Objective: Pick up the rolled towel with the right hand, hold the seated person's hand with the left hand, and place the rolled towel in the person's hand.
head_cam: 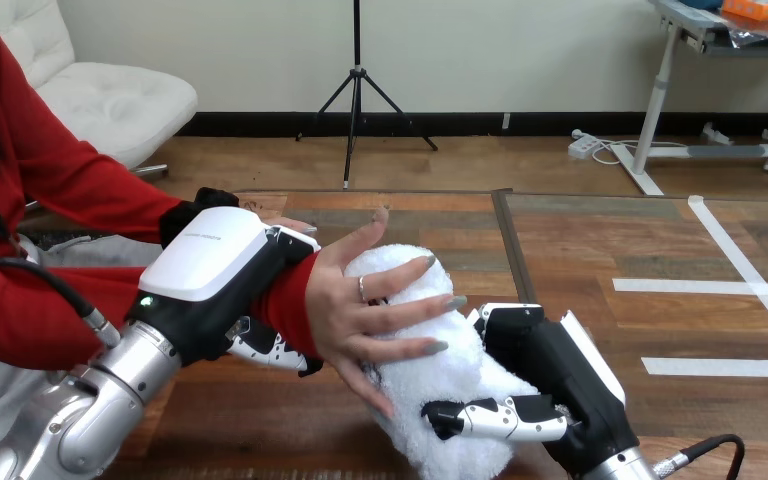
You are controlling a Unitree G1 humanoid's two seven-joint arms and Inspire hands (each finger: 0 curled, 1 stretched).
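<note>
Support is being given at the left: the person's wrist (285,300) is being clasped by the left robot hand (210,300), its fingers curled under the red sleeve, presumably to steady the open palm. The person's hand (360,305) is being laid over the rolled towel (455,375), white, thick and fluffy, which is being gripped from the right by the right robot hand (550,370) for the handover.

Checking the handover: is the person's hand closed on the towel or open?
Open: the person's hand lies on the rolled towel, fingers straight and spread, not curled round it.
</note>
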